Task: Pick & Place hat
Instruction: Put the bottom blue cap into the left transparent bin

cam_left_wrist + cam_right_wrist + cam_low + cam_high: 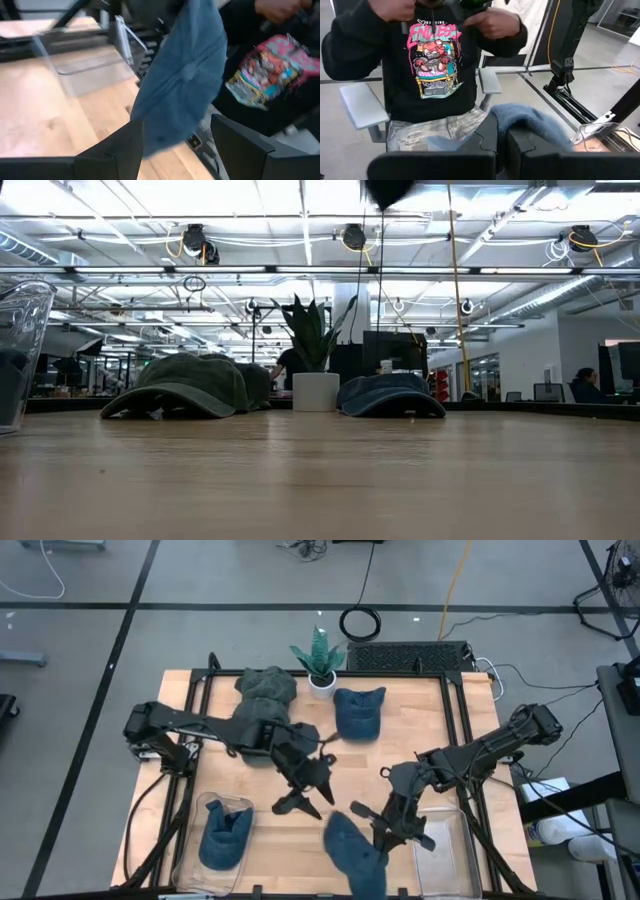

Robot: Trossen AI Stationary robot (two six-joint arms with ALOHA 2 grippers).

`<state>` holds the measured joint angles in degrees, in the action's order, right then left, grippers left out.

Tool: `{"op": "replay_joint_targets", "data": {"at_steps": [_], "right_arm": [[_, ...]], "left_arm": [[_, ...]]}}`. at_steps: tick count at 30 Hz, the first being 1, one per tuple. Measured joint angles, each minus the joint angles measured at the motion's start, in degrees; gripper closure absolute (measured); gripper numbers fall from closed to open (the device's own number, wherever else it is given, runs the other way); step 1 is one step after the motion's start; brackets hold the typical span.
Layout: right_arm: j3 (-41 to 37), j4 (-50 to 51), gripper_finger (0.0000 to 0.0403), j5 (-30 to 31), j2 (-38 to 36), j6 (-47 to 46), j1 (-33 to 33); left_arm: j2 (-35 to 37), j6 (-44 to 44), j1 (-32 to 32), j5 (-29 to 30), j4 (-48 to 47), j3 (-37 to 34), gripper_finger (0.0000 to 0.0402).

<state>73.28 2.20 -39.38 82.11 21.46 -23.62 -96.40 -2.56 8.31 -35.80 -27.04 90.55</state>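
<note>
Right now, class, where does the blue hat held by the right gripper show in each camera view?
High view: the held blue hat hangs from the right gripper at bottom centre.
Low view: not identifiable.
Left wrist view: fills the centre.
Right wrist view: above the fingers.
Shared landmark: clear bin, also in the left wrist view.

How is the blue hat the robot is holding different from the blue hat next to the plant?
The held blue hat hangs crumpled from the right end effector, which is shut on it, near the table's front edge. The blue hat by the plant lies flat on the table, keeping its rounded cap shape, with nothing touching it. Both are dark blue caps.
</note>
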Motion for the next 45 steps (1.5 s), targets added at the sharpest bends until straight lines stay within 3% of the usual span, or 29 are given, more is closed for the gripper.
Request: {"op": "replay_joint_targets", "data": {"at_steps": [6,13,18,24,32,37,45], "right_arm": [[0.02,0.17,0.0403,0.01,0.0,1.67,-1.54],[0.02,0.88,0.0403,0.05,0.0,2.24,-1.7],[0.02,1.02,0.0403,0.01,0.0,2.22,-1.77],[0.02,3.27,0.0403,0.07,-0.85,2.55,-0.78],[0.53,5.8,0.0403,-0.32,-3.21,1.53,8.46],[0.7,3.96,0.0403,-7.71,-4.95,-0.47,14.37],[0.72,-4.95,0.0403,-19.27,-5.55,-2.86,17.54]], "left_arm": [[-3.93,-2.54,0.59,-2.69,7.25,-0.01,0.017],[-7.89,3.11,0.88,-13.62,19.07,0.01,0.017],[-8.79,4.0,-0.49,-12.74,17.44,0.01,0.017],[-9.73,3.12,-0.41,-18.13,16.22,-0.03,0.017],[-8.2,4.69,-1.83,-18.37,15.85,-0.01,0.017],[-8.09,4.54,-2.95,-18.83,16.02,-0.01,0.017],[-8.09,4.57,-4.91,-19.66,18.88,-0.01,0.017]]}}
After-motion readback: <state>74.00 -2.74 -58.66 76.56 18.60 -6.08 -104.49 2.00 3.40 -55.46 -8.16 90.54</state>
